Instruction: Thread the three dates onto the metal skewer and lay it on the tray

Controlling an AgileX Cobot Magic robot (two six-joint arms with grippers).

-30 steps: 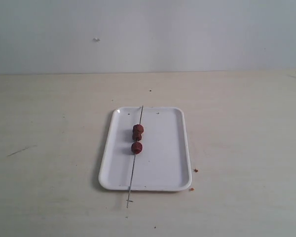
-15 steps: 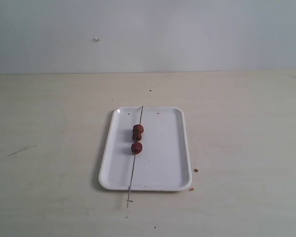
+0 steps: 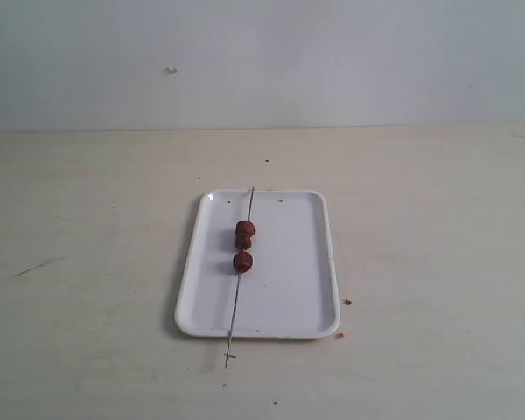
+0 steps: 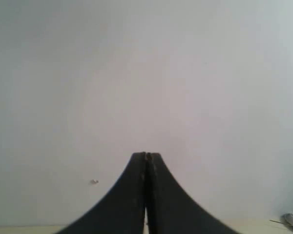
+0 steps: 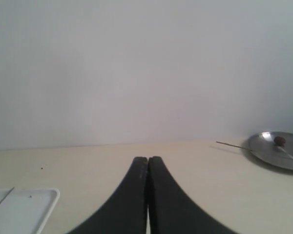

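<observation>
**Skewer [image 3: 235, 302] with three dates [image 3: 243, 241] lies on the tray [image 3: 302, 280]; the job looks all but done**

The thin metal skewer lies lengthwise along the left half of the white tray, near the middle of the pale desk [image 3: 437, 262]. All three dates are threaded on it. Two touch each other in the upper half of the rod, and the third sits just below them with a small gap. The far tip reaches the tray's far rim. The near tip runs past the near rim and overhangs the desk.

Neither arm shows in the exterior view. The left hand [image 4: 146, 161] points at a blank wall with its jaws pressed flat together, holding nothing. The right hand [image 5: 148, 163] is likewise closed and empty, raised above the desk. A corner of the tray shows low in its view, and a round metal dish [image 5: 278, 151] sits well off to one side. A few reddish crumbs [image 3: 347, 301] lie on the desk just beside the tray's near right corner.

Threading and laying down both appear finished, so this looks like the closing step. The next move seems to call for little more than keeping both hands clear of the tray. If the overhanging tip matters, a gentle push along the rod would be needed, and care would be needed not to roll the dates.
</observation>
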